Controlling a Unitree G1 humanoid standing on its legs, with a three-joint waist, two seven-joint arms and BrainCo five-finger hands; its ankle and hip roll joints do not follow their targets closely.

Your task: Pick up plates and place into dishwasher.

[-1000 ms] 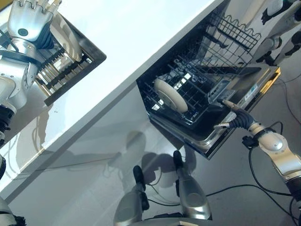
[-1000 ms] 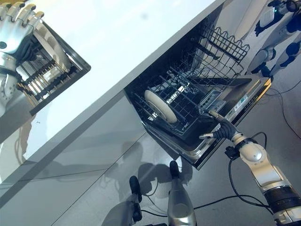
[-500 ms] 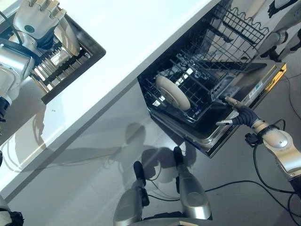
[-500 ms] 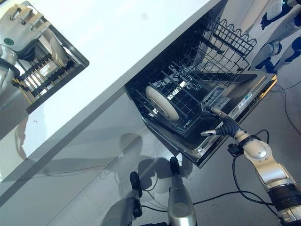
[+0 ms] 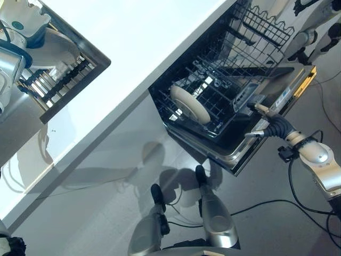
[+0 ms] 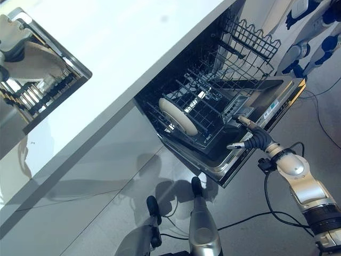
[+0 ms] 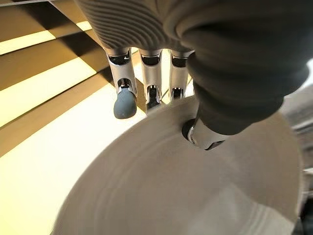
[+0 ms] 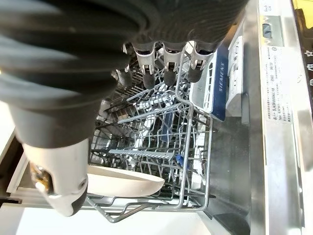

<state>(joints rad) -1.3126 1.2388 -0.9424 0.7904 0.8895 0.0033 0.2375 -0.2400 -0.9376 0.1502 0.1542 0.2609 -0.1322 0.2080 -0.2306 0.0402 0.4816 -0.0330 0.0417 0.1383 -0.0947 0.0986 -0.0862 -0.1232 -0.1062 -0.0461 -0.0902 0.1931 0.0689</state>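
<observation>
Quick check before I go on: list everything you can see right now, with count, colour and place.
Round cream plate in the dishwasher: one, cream, standing on edge in the lower rack.
Round cream plate at the drying rack: one, cream, in the left hand over the rack.
Dark slatted drying rack: one, dark with metal slats, on the counter's left end.
White countertop: one, white, running above the dishwasher.
Open dishwasher: one, door dropped open, steel-edged, under the counter.
Dark wire lower rack: one, pulled out over the door.
Left hand: at the drying rack, fingers and thumb pinching the plate's rim.
Right hand: open, at the door's front edge.
</observation>
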